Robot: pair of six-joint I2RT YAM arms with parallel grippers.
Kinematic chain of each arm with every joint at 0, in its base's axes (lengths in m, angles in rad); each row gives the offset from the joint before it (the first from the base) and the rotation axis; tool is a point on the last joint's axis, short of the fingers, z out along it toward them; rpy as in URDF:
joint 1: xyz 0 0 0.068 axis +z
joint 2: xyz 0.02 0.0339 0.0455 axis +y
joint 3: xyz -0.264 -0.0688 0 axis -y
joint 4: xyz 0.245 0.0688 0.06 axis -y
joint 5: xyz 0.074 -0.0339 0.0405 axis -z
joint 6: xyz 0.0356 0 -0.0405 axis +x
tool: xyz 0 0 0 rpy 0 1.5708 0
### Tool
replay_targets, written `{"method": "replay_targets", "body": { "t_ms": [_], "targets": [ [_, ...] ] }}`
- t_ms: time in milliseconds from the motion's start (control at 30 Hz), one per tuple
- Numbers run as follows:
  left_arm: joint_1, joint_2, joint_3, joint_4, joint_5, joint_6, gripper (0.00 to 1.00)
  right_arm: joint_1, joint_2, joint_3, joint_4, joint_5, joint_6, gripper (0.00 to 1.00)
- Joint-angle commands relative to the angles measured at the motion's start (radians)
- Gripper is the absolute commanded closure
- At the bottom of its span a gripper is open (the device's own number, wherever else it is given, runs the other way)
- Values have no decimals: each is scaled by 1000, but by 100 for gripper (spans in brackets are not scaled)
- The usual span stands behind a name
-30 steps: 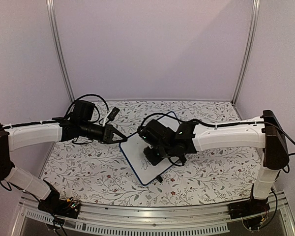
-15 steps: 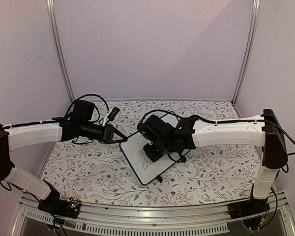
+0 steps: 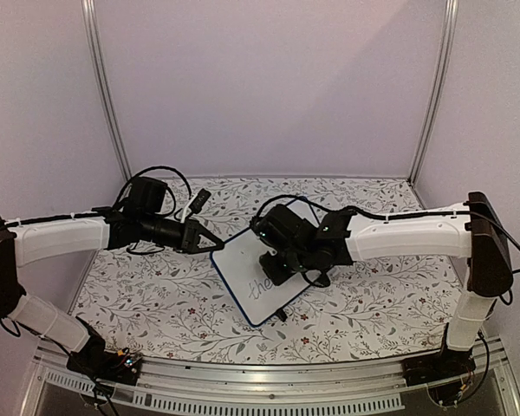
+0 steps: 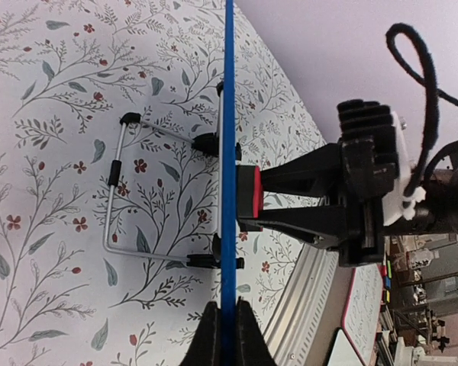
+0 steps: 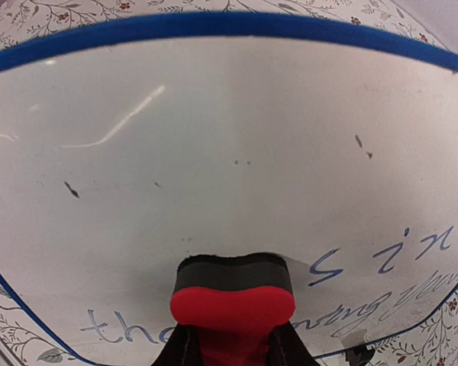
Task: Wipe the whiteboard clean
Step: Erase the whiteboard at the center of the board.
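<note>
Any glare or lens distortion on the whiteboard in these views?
Right wrist: wide lens bows the whiteboard frame into an arc, glare streak upper left, red eraser in focus. Top external: even light, writing barely legible. Left wrist: board edge-on, sharp.

R gripper clamps red eraser | felt on whiteboard | blue writing low edge

Lab booth: aluminium frame, mauve walls

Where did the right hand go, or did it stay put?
Yes, it moved. The right hand with its eraser slid up the board, away from the near corner, and uncovered the writing there.
</note>
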Motion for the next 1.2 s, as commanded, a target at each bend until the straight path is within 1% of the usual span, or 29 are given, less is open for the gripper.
{"method": "replay_targets", "body": {
  "t_ms": [0, 67, 167, 500, 567, 667, 767, 967, 1067, 1167],
  "targets": [
    [-6, -14, -5, 12, 26, -11, 100, -12, -22, -128, -4, -24, 54, 80],
    [-6, -12, -5, 14, 29, -12, 100, -11, -37, -150, -1, -24, 69, 80],
    [-7, -15, -6, 15, 24, -11, 100, -12, -42, -134, -6, -20, 71, 80],
    [-6, -25, -5, 9, 14, -3, 100, -29, 31, 68, -32, 16, -20, 80],
    [-6, -24, -5, 5, 12, -2, 100, -35, 38, 75, -32, 15, -31, 80],
    [-7, -23, -4, 5, 16, -1, 100, -41, 36, 48, -28, 9, -28, 80],
    [-6, -25, -3, 6, 18, -2, 100, -43, 24, -13, -14, 0, -10, 80],
    [-6, -22, -5, 13, 27, -6, 100, -43, -40, -134, 18, -21, 39, 80],
    [-6, -20, -5, 16, 30, -7, 100, -43, -62, -150, 19, -22, 51, 80],
    [-6, -20, -5, 16, 31, -7, 100, -43, -59, -123, 15, -12, 41, 80]
  ]
}}
